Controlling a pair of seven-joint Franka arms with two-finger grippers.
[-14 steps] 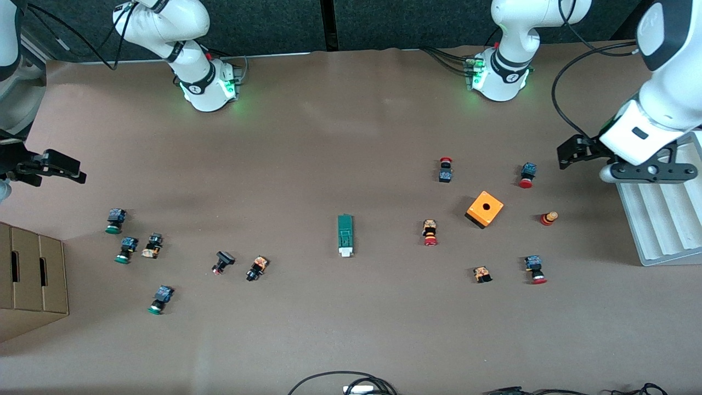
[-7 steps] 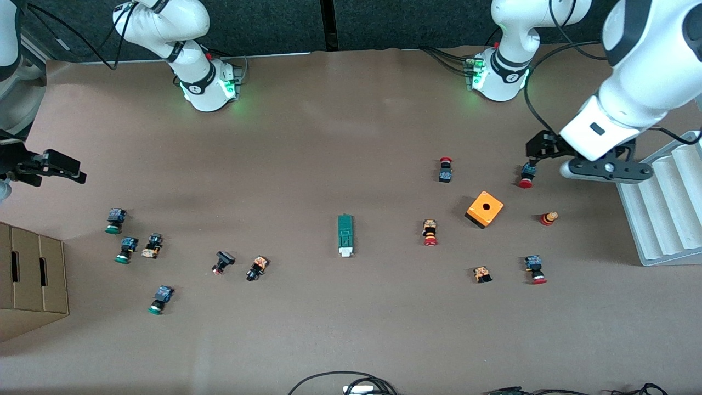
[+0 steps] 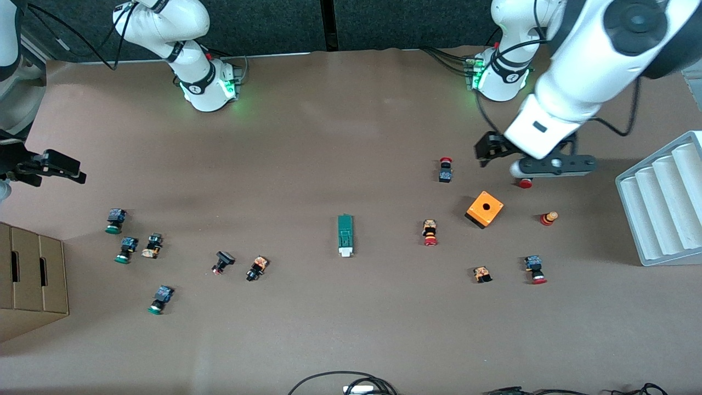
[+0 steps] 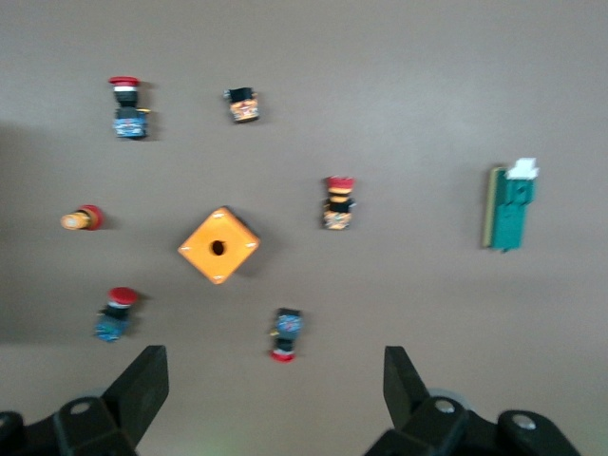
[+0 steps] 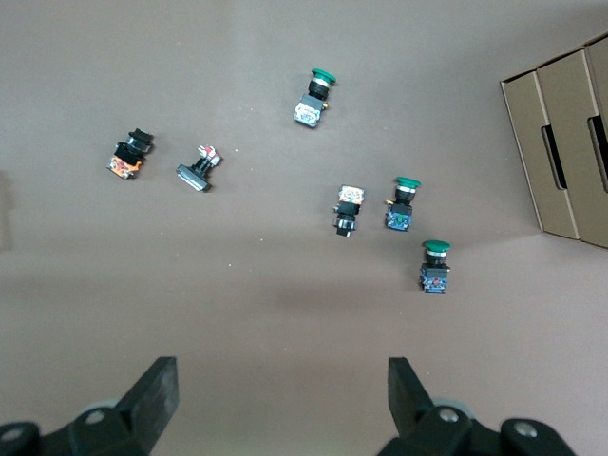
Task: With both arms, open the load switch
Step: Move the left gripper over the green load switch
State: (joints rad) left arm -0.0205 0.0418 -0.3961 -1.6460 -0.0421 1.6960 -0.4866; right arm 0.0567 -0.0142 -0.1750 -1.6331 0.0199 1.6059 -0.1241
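- Brown desk (image 3: 340,142), buttons scattered toward both ends
- Left gripper (image 4: 275,399) jaws wide, empty, up over a red-capped button (image 3: 525,183) near the orange cube (image 3: 485,209)
- Right gripper (image 5: 283,404) jaws apart, empty, waiting by the cardboard box (image 3: 30,274)
- Load switch (image 3: 345,235) flat mid-desk, untouched, white end toward the front camera

red push button (image 3: 525,183): mostly hidden under left arm | cardboard box (image 3: 30,277): edge-cut

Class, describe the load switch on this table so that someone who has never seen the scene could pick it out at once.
Start at the orange cube with a hole, toward the left arm's end of the brown table. Move toward the table's middle, past a red-capped push button, to the load switch lying alone. It is a slim dark-green bar with a white block at one end, longer than any button.
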